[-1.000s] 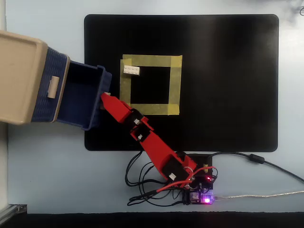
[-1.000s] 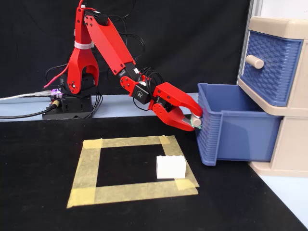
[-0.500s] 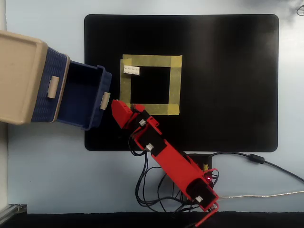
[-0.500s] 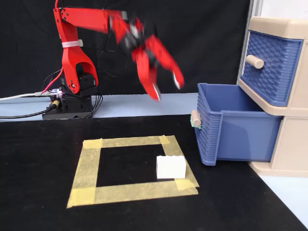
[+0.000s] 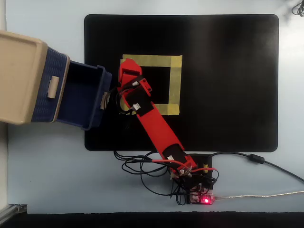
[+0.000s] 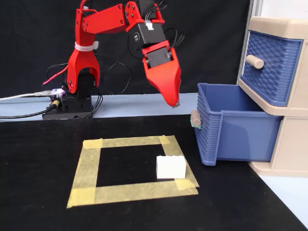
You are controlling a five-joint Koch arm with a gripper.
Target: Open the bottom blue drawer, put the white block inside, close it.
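The bottom blue drawer (image 6: pixel 240 126) is seen pulled well out of the beige cabinet (image 6: pixel 288 144), so the opening step is judged done and the pick-up of the white block (image 6: pixel 171 167) is judged to be in hand. The gripper (image 6: pixel 173 102) is held in the air near the drawer's beige handle (image 6: pixel 195 118), with nothing seen in it; only one red tip is shown, so how far the jaws are parted cannot be told. The block is found below the jaws and nearer the fixed camera, on the black mat (image 6: pixel 43 202) at a corner of the yellow tape square (image 6: pixel 89 166); in the overhead view it is hidden by the arm. A descent over the block with parted jaws is called for next.
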